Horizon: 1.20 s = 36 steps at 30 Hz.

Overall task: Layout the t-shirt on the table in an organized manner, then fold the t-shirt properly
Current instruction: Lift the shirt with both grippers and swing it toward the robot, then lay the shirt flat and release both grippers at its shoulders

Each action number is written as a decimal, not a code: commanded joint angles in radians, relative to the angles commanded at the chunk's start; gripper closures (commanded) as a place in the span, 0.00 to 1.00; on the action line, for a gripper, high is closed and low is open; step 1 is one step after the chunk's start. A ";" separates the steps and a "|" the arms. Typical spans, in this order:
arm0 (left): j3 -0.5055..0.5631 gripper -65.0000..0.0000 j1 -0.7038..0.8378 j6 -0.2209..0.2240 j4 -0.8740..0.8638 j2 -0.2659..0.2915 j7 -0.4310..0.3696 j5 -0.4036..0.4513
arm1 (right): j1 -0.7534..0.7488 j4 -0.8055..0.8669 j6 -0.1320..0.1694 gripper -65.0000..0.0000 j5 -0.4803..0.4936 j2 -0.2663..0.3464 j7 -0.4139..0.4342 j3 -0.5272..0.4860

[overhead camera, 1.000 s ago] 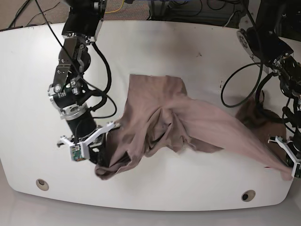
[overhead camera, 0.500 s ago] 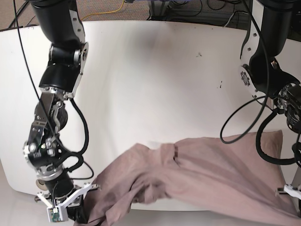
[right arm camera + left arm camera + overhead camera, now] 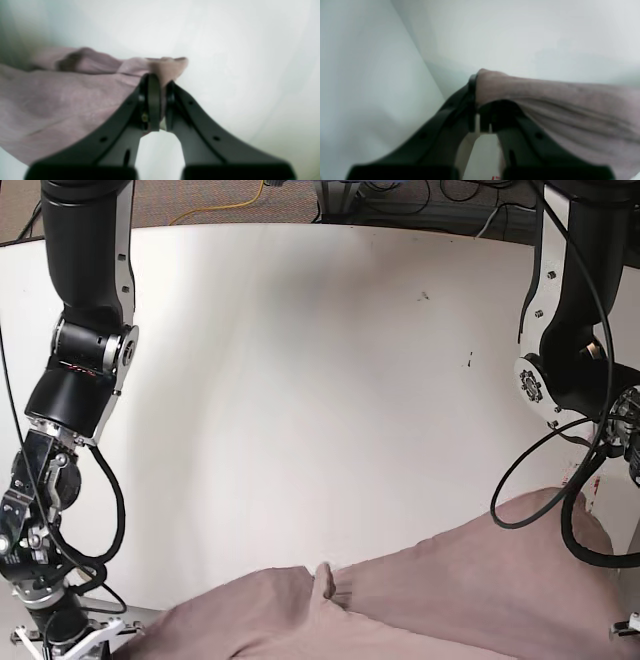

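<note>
Both the left gripper [image 3: 480, 105] and right gripper [image 3: 160, 85] pinch corners of the soft, wrinkled mauve-brown cotton t-shirt [image 3: 450, 600], seemingly stretched taut above the glossy white table [image 3: 300, 380].

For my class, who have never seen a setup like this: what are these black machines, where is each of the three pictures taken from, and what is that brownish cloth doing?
The black machines are two robot arms working at a white table. The wide picture looks down on the table from in front, with an arm on each side. The other two pictures come from small cameras on the arms' wrists, looking along the black fingers.

The cloth is the t-shirt, a mauve-brown one. In the wrist pictures, the left gripper and the right gripper each pinch a bit of its fabric between closed fingers. In the wide picture the shirt is held up over the table's near edge, stretched between the two arms; most of the table is bare.
</note>
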 joint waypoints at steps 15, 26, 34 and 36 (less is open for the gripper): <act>-0.012 1.00 0.443 -0.060 0.034 -0.002 0.000 -0.003 | -0.511 0.104 0.086 1.00 0.000 -0.055 0.000 0.209; -0.181 1.00 0.839 -0.180 0.035 0.038 -0.002 -0.003 | -0.856 0.207 0.086 1.00 0.000 -0.143 0.002 0.229; -0.222 1.00 1.037 -0.180 0.031 0.041 -0.006 -0.003 | -0.982 0.215 0.086 1.00 0.000 -0.172 -0.002 0.229; -0.222 1.00 1.076 -0.180 0.031 0.038 -0.006 -0.003 | -1.003 0.215 0.086 1.00 0.000 -0.178 -0.002 0.229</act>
